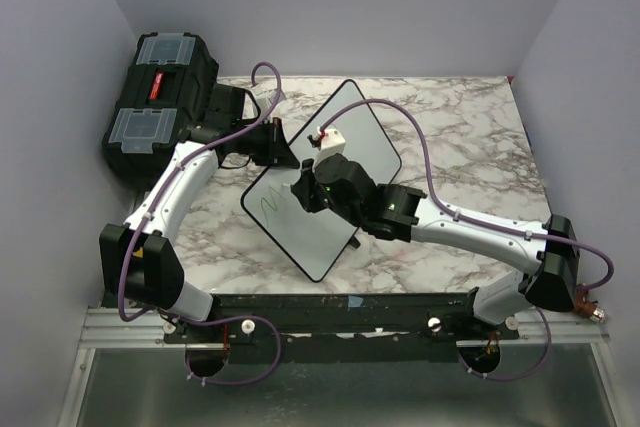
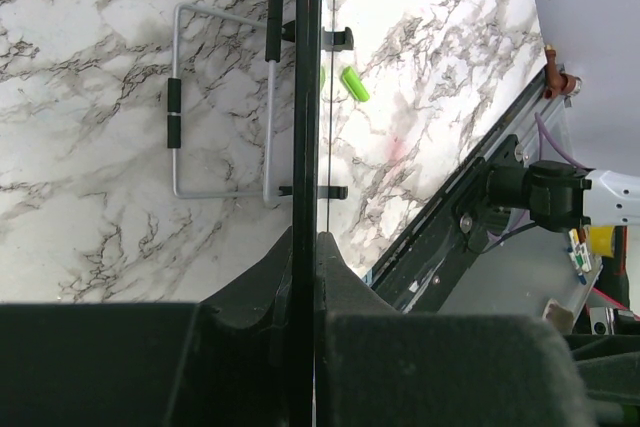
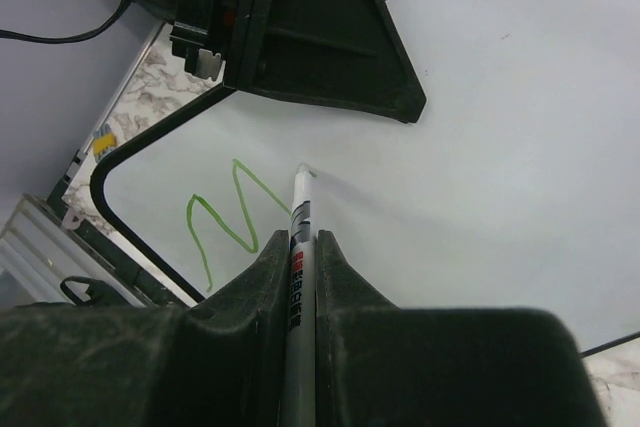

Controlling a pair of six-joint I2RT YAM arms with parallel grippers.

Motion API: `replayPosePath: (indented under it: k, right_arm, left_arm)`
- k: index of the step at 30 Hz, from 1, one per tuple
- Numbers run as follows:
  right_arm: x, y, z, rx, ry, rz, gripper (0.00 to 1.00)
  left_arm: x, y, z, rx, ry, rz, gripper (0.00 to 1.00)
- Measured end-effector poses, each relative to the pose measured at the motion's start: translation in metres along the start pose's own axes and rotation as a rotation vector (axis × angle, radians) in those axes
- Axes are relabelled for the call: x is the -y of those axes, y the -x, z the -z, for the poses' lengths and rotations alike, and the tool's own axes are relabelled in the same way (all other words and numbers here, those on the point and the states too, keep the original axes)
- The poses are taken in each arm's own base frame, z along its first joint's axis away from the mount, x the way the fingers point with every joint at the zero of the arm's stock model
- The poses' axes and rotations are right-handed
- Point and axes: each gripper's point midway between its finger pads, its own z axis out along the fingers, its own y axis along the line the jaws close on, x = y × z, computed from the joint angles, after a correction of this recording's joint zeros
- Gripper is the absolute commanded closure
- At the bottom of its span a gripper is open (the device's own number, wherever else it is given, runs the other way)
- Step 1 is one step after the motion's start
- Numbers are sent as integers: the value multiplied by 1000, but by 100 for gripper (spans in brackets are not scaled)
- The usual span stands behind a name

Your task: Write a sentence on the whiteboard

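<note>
The whiteboard (image 1: 330, 232) stands tilted on the marble table, and shows edge-on as a black line in the left wrist view (image 2: 307, 97). My left gripper (image 1: 283, 144) is shut on its upper left edge (image 2: 305, 239). My right gripper (image 1: 303, 190) is shut on a white marker (image 3: 300, 222) whose tip touches the board's white face (image 3: 480, 147). Of the sentence, only a green zigzag stroke (image 3: 225, 215) shows near the board's left corner; it also shows in the top view (image 1: 272, 205).
A black toolbox (image 1: 160, 97) with clear lid compartments sits at the back left. A wire stand (image 2: 220, 97) props the board from behind. A green marker cap (image 2: 354, 83) lies on the table by the board. Grey walls enclose the table.
</note>
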Motion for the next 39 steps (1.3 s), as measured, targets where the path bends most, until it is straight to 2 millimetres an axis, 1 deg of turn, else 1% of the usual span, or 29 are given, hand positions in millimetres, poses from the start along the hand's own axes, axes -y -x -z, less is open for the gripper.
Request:
replayPosePath:
  k: [7, 11, 17, 20, 26, 33, 39]
  right_arm:
    - [-6, -1, 1, -10, 34, -3, 99]
    - [-8, -7, 1, -26, 50, -2, 99]
    - [0, -22, 5, -56, 45, 1, 99]
    - [2, -25, 5, -64, 38, -2, 99]
    - [6, -23, 5, -63, 9, -2, 99]
    - [3, -5, -1, -33, -28, 4, 99]
    - [2, -1, -3, -30, -37, 16, 99]
  left_arm:
    - [0, 0, 0, 1, 4, -3, 100]
    - [0, 0, 0, 1, 5, -3, 100]
    - [0, 0, 0, 1, 6, -3, 100]
    - [0, 0, 0, 1, 6, -3, 100]
    - [1, 0, 0, 1, 5, -5, 100]
    - [1, 0, 0, 0, 5, -6, 100]
    - [1, 0, 0, 0, 5, -6, 100]
